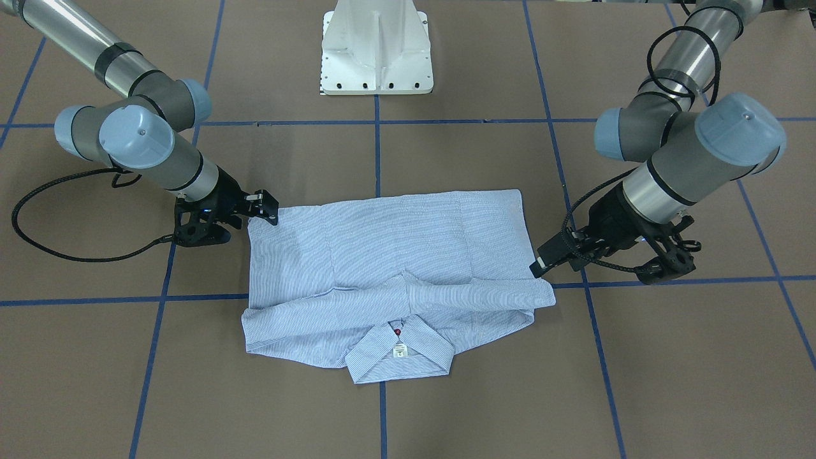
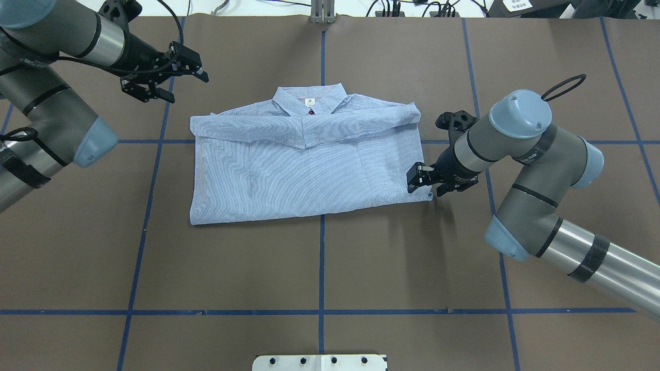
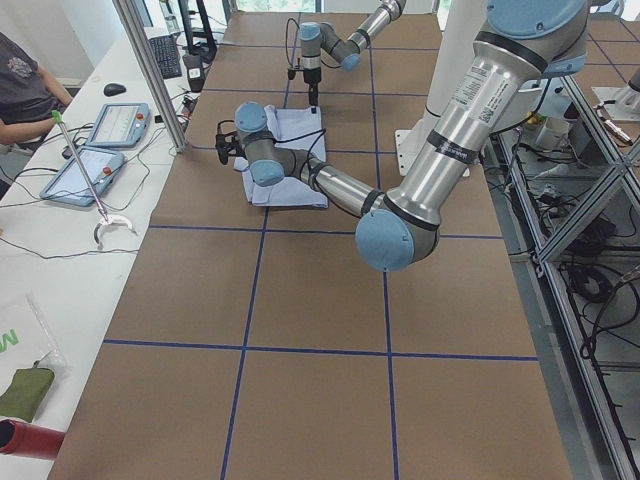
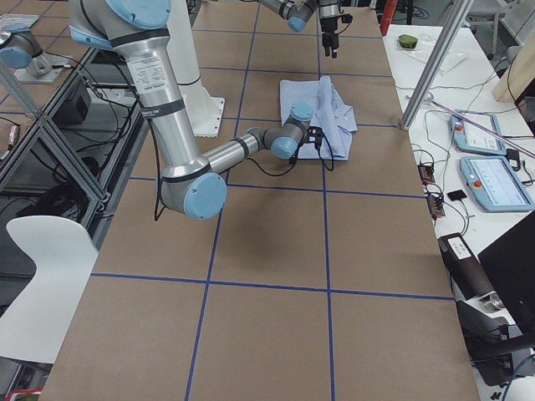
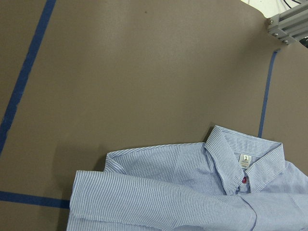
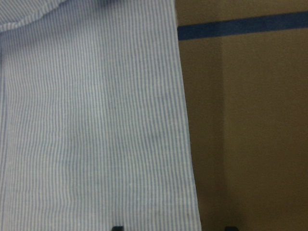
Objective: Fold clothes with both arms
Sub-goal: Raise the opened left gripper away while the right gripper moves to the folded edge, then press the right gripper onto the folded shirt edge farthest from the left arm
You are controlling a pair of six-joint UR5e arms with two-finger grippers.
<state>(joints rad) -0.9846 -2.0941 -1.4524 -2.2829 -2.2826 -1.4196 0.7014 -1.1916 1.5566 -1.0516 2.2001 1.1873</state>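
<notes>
Brown table (image 2: 319, 268) — striped shirt (image 2: 309, 170), neck label (image 2: 310, 101) unreadable

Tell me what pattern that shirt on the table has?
Fine light blue and white stripes on the shirt; the right wrist-mounted view shows them best.

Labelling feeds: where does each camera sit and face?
Front-facing: across the table, facing the pedestal; left arm, right arm.
Overhead: behind pedestal, looking down; both arms.
Exterior left: left table end; left arm near.
Exterior right: right end; right arm near.
Left wrist: facing collar; no arm visible.
Right wrist: at shirt edge; fingertips.
All share the shirt.
</notes>
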